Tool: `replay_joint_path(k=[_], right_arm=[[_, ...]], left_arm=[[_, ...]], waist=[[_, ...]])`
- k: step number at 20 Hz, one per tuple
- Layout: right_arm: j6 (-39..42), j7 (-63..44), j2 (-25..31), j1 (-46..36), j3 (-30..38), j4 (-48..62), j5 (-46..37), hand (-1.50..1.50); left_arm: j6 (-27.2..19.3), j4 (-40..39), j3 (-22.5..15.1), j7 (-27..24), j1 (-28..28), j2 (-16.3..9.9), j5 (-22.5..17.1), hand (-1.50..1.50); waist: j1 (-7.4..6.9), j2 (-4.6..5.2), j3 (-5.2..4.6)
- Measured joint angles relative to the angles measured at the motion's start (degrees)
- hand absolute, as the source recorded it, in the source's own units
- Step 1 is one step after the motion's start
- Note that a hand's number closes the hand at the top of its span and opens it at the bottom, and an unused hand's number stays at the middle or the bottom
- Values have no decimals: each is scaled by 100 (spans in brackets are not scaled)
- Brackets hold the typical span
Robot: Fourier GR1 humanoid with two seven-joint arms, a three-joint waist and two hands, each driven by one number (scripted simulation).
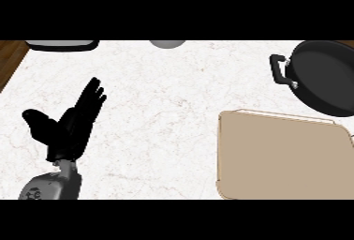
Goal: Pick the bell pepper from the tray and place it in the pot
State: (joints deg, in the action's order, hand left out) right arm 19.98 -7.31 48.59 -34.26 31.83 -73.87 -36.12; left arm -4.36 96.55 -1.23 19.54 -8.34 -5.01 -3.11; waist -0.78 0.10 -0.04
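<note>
You're looking at a white marble counter [173,117] filling the frame, with a strip of brown wood [10,58] at the upper left.

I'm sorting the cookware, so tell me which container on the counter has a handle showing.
The black pot at the upper right: a black handle sticks out on its left side. The tan tray below it shows none.

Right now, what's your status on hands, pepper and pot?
Left hand open, resting at counter's left. Right hand out of view. No pepper visible: tray shows bare, pot interior dark. Nothing blocking between them.
</note>
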Motion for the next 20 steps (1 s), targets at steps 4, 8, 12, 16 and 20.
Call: replay_joint_path(k=[4,8,12,16,20], right_arm=[[-286,-66,39,-631,-333,902,-212,150],[-610,57,-12,-1069,-626,1776,-445,150],[-978,352,-42,-1508,-853,2718,-695,150],[-1155,657,-173,-1751,-1016,3522,-855,150],[-1248,431,-413,-1996,-795,4251,-698,-150]], left_arm=[[14,-187,30,-118,-104,36,10,0],[33,-45,1,-6,-70,32,11,0],[151,7,61,-18,-5,-29,-80,0],[109,-49,-11,-63,-55,45,-4,0],[82,-66,-42,-68,-90,70,47,0]], waist=[[-32,15,0],[-52,18,3],[-88,32,4],[-119,51,9],[-145,64,11]])
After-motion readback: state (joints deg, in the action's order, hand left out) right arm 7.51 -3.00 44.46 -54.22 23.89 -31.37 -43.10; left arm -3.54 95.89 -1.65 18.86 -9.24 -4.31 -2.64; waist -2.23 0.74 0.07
